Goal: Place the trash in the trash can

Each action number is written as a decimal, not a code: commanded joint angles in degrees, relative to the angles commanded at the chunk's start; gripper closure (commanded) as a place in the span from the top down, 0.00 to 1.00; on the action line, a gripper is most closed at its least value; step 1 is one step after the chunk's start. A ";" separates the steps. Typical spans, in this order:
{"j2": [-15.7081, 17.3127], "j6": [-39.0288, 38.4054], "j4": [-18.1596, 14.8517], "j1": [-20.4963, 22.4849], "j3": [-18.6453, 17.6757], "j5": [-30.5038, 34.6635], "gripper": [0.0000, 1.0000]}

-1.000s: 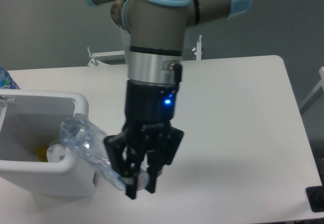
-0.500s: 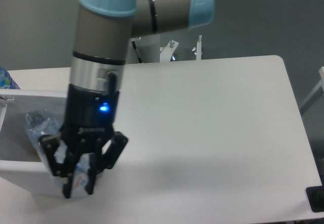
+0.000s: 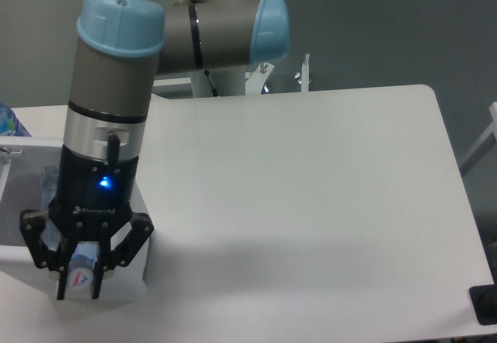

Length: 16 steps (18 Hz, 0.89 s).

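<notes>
My gripper (image 3: 78,279) hangs over the near right corner of the trash can (image 3: 17,251), a white bin at the table's left edge. It is shut on the trash, a crushed clear plastic bottle (image 3: 78,271). The bottle's bluish label end shows between the black fingers (image 3: 61,284). Another clear bit of the bottle (image 3: 49,178) pokes out behind the wrist, over the bin's opening. The arm hides most of the bin's inside.
A blue-topped object (image 3: 6,119) sits at the far left edge behind the bin. Metal brackets (image 3: 303,71) stand at the table's back edge. A black block (image 3: 484,304) lies off the table's front right corner.
The arm has swung left with the bottle, from the table in front of the bin's right side to over the bin. The bottle now lies mostly above the bin's opening.
</notes>
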 joint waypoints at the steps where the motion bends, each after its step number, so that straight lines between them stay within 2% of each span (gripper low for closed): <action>1: 0.00 0.61 0.44 0.00 -0.35 0.00 0.43; 2: 0.09 1.57 1.14 -0.09 -0.96 0.00 0.55; 4: 0.35 2.37 2.11 -0.26 -2.11 0.26 0.65; 5: 0.70 2.46 2.11 -0.53 -2.37 0.35 0.74; 6: 0.88 2.64 2.11 -0.53 -2.81 0.53 0.90; 7: 1.23 2.64 2.11 -0.53 -3.07 0.61 1.00; 12: 2.02 2.64 2.03 0.26 -5.09 0.70 1.00; 16: 3.16 2.73 2.03 6.83 -9.31 0.70 1.00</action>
